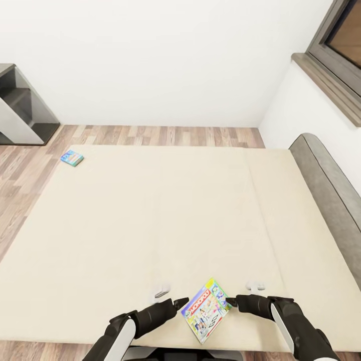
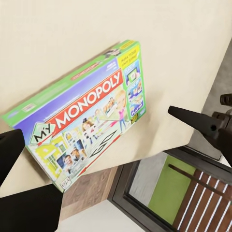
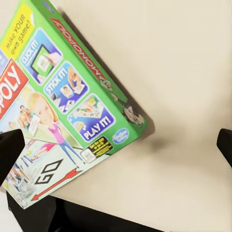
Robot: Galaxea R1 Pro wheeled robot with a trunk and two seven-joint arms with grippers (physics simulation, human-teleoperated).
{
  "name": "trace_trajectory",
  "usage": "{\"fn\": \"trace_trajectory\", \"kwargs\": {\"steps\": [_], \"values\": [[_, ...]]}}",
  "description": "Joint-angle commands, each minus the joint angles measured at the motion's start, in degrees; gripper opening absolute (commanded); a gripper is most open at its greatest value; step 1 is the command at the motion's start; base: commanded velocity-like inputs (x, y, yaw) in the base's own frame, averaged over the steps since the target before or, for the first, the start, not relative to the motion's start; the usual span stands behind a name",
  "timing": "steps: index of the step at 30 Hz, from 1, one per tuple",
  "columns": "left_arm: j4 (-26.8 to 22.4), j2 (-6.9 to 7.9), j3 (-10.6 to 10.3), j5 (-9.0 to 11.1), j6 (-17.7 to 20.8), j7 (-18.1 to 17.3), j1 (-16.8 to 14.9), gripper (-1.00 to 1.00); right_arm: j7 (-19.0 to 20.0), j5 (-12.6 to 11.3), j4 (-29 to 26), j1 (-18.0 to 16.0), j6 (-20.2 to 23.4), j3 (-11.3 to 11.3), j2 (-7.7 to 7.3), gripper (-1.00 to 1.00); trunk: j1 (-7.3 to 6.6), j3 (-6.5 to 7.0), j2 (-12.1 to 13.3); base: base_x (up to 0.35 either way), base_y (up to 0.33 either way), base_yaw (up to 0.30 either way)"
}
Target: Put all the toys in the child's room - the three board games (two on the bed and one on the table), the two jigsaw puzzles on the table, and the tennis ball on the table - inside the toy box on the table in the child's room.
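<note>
The green-edged "Monopoly" board game (image 1: 205,311) lies on the beige bed (image 1: 150,220) near its front edge, skewed to that edge. My left gripper (image 1: 180,303) is just left of the box and my right gripper (image 1: 231,302) just right of it, their tips pointing at each other. In the right wrist view the box (image 3: 63,92) lies partly between the wide-apart black fingers (image 3: 9,150), so that gripper is open. The left wrist view has the box (image 2: 82,116) between the two fingers. A smaller blue board game (image 1: 72,158) rests at the bed's far left corner.
A grey headboard (image 1: 331,185) borders the bed on the right, below a dark-framed window (image 1: 336,45). A dark-grey step-shaped unit (image 1: 22,108) stands at the far left on the wood-plank floor (image 1: 165,135). White walls close the room behind.
</note>
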Motion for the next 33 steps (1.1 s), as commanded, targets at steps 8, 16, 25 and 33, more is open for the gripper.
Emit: {"fn": "trace_trajectory", "kwargs": {"steps": [8,16,25,33], "values": [[-4.25,0.23,-0.04,0.42,0.8,-1.59,0.01,1.0,0.47,-0.19,-0.43,-0.11,-0.63,-0.15,0.05,1.0,0.01,-0.07,-0.04,0.0,0.0,0.0],[-12.19,0.75,-0.34,0.36,1.52,-3.07,2.07,1.0,2.25,-0.2,-0.68,-0.31,-0.96,-0.16,0.03,1.0,0.01,-0.08,-0.04,0.0,0.0,0.0],[-18.81,1.05,-0.41,0.32,1.98,-3.89,5.1,1.0,4.71,-0.19,-0.8,-0.56,-1.21,-0.2,0.02,1.0,0.01,-0.09,-0.04,0.0,0.0,0.0],[-20.4,1.14,-0.35,0.41,2.09,-4.08,6.0,1.0,5.33,-0.2,-0.8,-0.64,-1.26,-0.24,0.03,1.0,0.01,-0.09,-0.04,0.0,0.0,0.0]]}}
